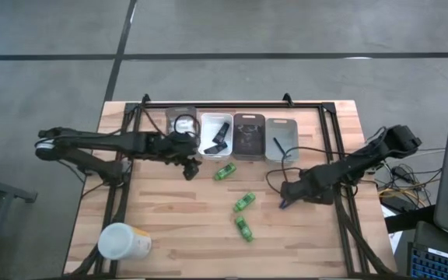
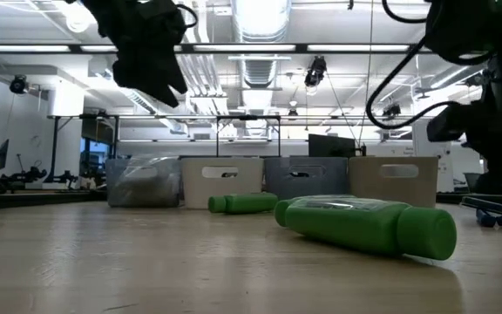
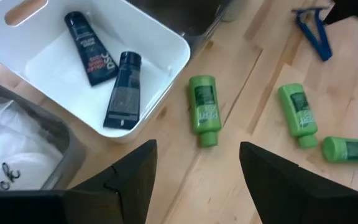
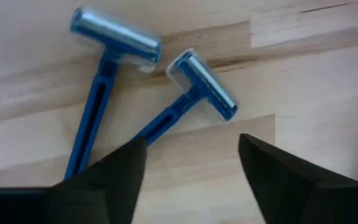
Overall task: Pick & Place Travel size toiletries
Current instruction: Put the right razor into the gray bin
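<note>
— Two razors [image 4: 148, 81] lie side by side on the bench [image 1: 169, 225], heads nearly touching, right under the right pincer [image 4: 191, 158]. Its fingers are spread and empty. What could trip it there?

— Closeness, mostly. If the pincer drops between them it could clip both handles, or catch one and shove the other sideways. The handles are thin and lie flat on the wood, so the fingers may also scrape over one and close on nothing.

— And the left pincer [image 3: 194, 168]?

— Also released, holding nothing, raised above the bench just in front of the white bin [image 3: 166, 46]. A green bottle [image 3: 202, 109] lies almost straight below it, near that bin's wall. Two more green bottles [image 3: 325, 134] lie farther out toward the middle.

— Round bottles on a smooth bench.

— Yes. A finger landing off-centre would likely roll the bottle away, perhaps against the bin. Its cap end is narrower, so a grip there seems apt to slip.

— Anything about the bins?

— Four stand in a row at the far edge. The white one already holds two black tubes [image 3: 104, 74], and the clear bin [image 3: 17, 149] beside it holds white packets. A bottle released near a wall might land in the wrong bin.

— The arms themselves?

— Well apart now; little risk unless both reach for the middle bottles.
</note>
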Controlling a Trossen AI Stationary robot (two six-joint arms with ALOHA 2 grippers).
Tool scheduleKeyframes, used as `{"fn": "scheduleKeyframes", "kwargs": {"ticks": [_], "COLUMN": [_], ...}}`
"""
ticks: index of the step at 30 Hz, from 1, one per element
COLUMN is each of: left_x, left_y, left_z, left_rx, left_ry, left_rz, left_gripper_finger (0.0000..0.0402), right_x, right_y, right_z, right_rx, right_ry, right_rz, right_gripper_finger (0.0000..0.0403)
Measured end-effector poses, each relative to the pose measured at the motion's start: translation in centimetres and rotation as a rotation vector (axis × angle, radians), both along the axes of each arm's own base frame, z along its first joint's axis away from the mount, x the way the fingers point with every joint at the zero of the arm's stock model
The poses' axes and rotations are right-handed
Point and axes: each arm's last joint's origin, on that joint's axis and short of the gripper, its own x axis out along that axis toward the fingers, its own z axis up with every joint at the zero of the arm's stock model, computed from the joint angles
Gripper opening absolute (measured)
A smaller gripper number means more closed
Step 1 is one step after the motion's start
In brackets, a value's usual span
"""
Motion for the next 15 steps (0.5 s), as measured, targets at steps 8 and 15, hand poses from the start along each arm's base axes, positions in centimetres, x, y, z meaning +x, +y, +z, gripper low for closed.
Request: {"fn": "scheduleKeyframes", "kwargs": {"ticks": [8,15], "left_x": [-0.77,-0.65], "left_y": [0.01,0.00], "left_z": [-0.80,-0.65], "left_rx": [-0.034,-0.032], "left_ry": [-0.095,-0.110], "left_rz": [0.034,0.028], "left_gripper_finger": [0.0234,0.0234], "right_x": [0.77,0.90], "right_y": [0.22,0.25], "right_z": [-0.93,-0.96], "right_rx": [-0.007,-0.006], "right_ry": [-0.041,-0.053], "right_rz": [-0.092,-0.106], "right_gripper_finger": [0.0175,0.0175]}}
